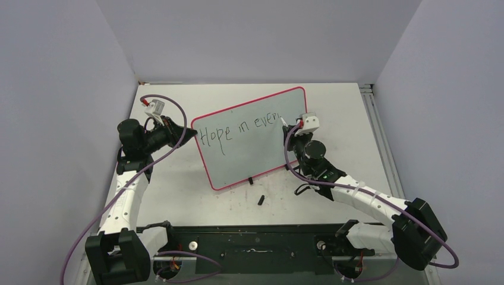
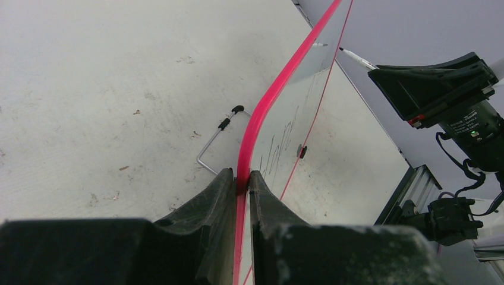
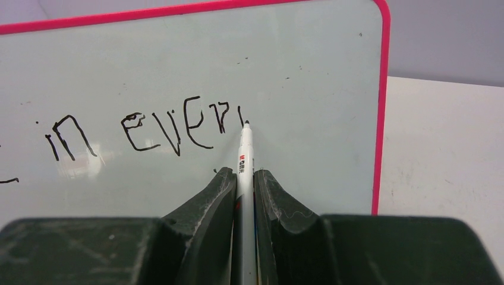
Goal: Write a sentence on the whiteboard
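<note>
While the sentence [image 3: 148, 130] reads only "Hope in ever" plus one short stroke, the pen [image 3: 245, 148] has its tip at the lower end of that stroke, on or just off the surface; I cannot tell which. All the lettering lies to the left of the tip, and bare whiteboard [image 3: 309, 71] runs from the tip rightward to the pink rim. The right gripper [image 3: 241, 178] is clamped on the pen's white barrel, jaws pressed to either side of it. At the far side of the board from the pen, the left gripper [image 2: 242, 181] is pinched on the rim and steadies the tilted board. Behind the board a wire leg [image 2: 208, 148] props it on the table [image 1: 356, 136]. Nearer the arm bases than the pen, a small black piece [image 1: 260, 199], perhaps the cap, lies loose. I judge the writing well underway but unfinished: the last word lacks its ending, and more may follow.
</note>
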